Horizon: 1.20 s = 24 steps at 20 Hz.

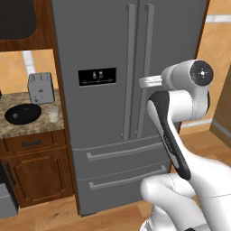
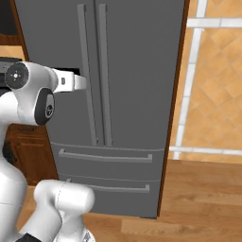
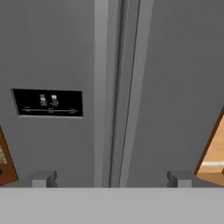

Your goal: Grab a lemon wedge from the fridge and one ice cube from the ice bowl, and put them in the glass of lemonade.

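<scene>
The fridge is tall, grey and shiny like steel. Its two top doors are shut. Two long bar handles run down the middle, side by side, where the doors meet. On the left door there is a black panel with small white marks, too small to read. Below the doors are two drawers, each with one flat bar across it.

The white arm rises in front of the fridge, and its hand points at the doors. The gripper is spread wide, with its two tips far apart. It holds nothing. In the hand view the two handles stand between the tips, but I cannot tell how close the gripper is to them.

To the left of the fridge is a speckled counter over brown cupboards. On it sit one bowl, wide and black, one glass with pale drink in it, and one grey toaster with two slots. The glass stands just right of the bowl. The toaster is behind them, by the wall. What lies in the bowl is too dark to see.

The top of the fridge is cut off in every view. The arm hides part of the right door.
</scene>
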### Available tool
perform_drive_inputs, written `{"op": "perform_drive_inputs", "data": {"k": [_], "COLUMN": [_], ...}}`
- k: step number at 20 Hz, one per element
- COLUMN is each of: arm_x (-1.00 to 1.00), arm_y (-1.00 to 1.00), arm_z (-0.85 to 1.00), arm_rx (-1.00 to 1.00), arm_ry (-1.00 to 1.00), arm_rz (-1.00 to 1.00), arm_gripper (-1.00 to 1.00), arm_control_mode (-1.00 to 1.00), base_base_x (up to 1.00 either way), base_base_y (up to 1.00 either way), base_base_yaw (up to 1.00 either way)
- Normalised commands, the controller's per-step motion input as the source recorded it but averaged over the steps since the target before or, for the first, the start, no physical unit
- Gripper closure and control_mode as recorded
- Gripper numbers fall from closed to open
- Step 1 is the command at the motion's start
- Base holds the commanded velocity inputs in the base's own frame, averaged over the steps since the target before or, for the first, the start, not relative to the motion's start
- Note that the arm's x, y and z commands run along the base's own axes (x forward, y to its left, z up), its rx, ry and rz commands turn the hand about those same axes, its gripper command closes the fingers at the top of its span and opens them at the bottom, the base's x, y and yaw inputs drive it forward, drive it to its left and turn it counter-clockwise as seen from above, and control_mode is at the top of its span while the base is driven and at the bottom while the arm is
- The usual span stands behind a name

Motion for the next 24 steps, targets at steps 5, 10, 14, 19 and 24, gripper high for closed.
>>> {"op": "perform_drive_inputs", "data": {"k": [5, 10, 14, 19, 24], "arm_x": [0.49, 0.7, 0.62, 0.61, 0.56], "arm_y": [-0.09, 0.0, 0.02, 0.09, 0.01], "arm_z": [0.0, 0.0, -0.08, -0.18, -0.14], "arm_rx": [0.0, 0.0, 0.0, 0.0, 0.0], "arm_ry": [0.03, 0.06, 0.04, 0.04, 0.0], "arm_rz": [0.0, 0.0, 0.0, 0.01, 0.0], "arm_gripper": [-1.0, -1.0, -1.0, -1.0, -1.0], "arm_control_mode": [-1.0, -1.0, -1.0, -1.0, -1.0], "base_base_x": [0.0, 0.0, 0.0, 0.0, 0.0], "base_base_y": [0.0, 0.0, 0.0, 0.0, 0.0], "base_base_yaw": [0.0, 0.0, 0.0, 0.0, 0.0]}}
